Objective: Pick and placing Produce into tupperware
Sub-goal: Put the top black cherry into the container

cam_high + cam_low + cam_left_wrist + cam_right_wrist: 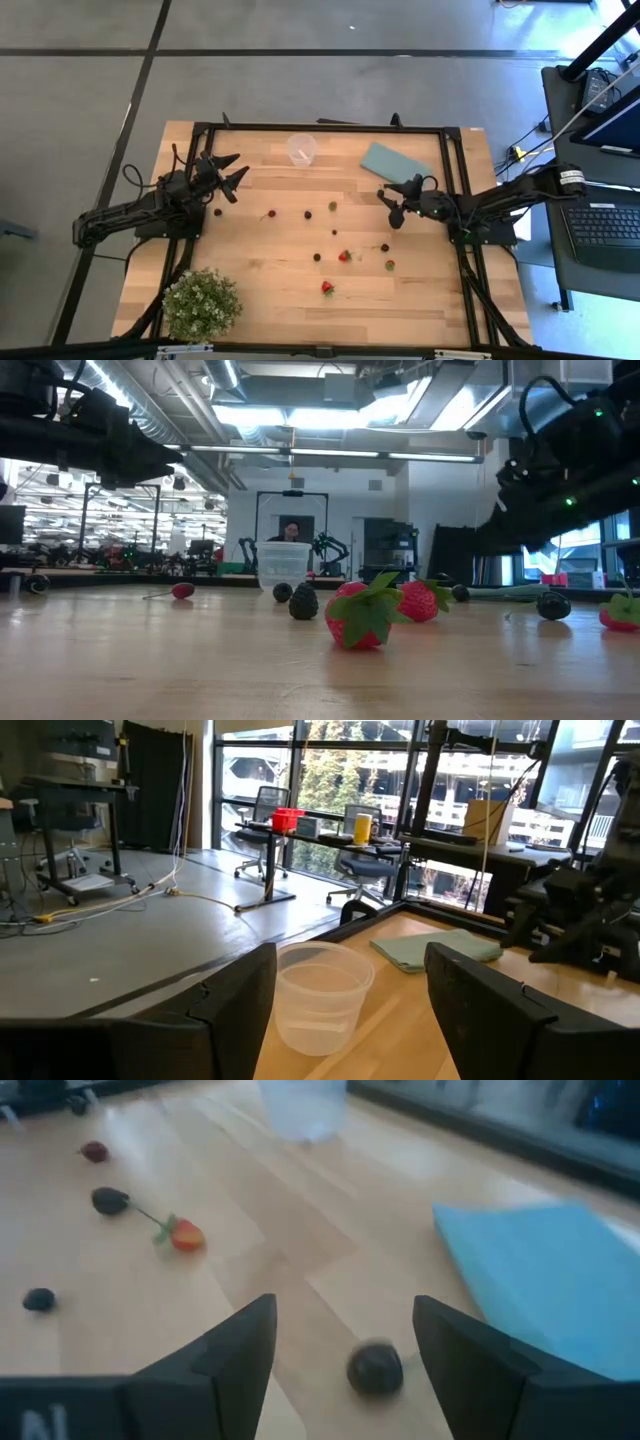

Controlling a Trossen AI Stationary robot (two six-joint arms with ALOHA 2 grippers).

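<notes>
The produce lies scattered over the middle of the wooden table: small red, dark and green pieces (317, 257), among them a strawberry (360, 615) near the front. The tupperware (302, 148), a clear round cup, stands upright on its base at the far middle. My left gripper (230, 172) hangs open above the table's left side, and the cup (322, 995) shows ahead between its fingers. My right gripper (393, 205) is open low over the right side, pointing left. A dark berry (375, 1368) lies on the wood just ahead of its fingers.
A flat teal piece (395, 162) lies at the far right, close beside my right gripper. A leafy potted plant (202, 303) stands at the near left corner. A black frame (320, 127) runs along the table's far and side edges.
</notes>
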